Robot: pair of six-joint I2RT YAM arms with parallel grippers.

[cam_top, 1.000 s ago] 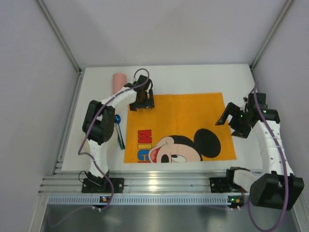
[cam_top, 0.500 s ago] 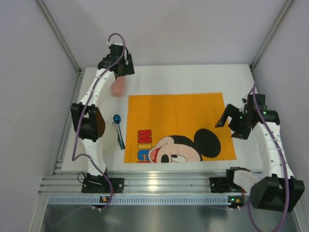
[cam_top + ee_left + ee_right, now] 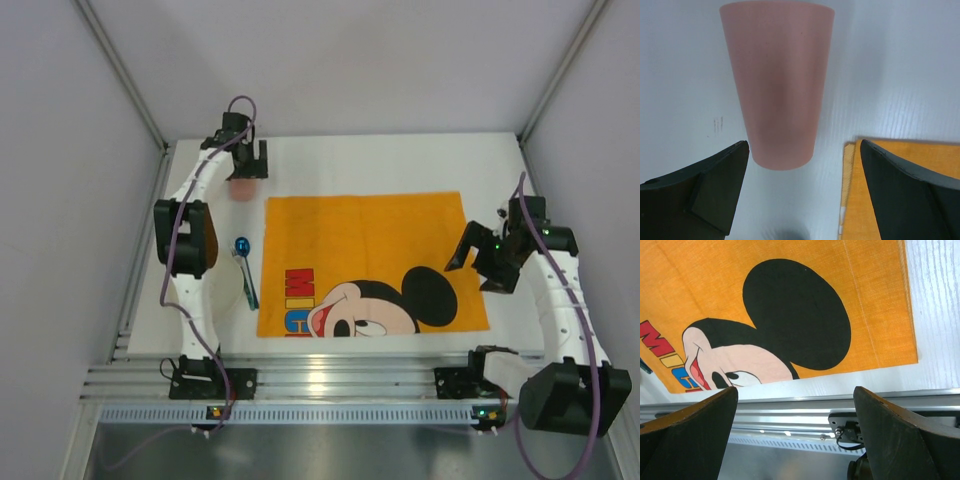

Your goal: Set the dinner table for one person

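Left arm stretched to the far-left corner, left claw [image 3: 803,148] spread wide above a lying cup.
Points down at a pale pink, smooth, tapered plastic cup [image 3: 777,80] on its side, touching neither finger, just beside the corner of an orange woven Mickey Mouse cloth mat [image 3: 370,240]. Folds at the right edge with right claw [image 3: 795,389] gaping too, gripping nothing, over the mat's near-right corner. Underlies everything as a large, plain white rectangular worktop [image 3: 400,160], faintly grained.
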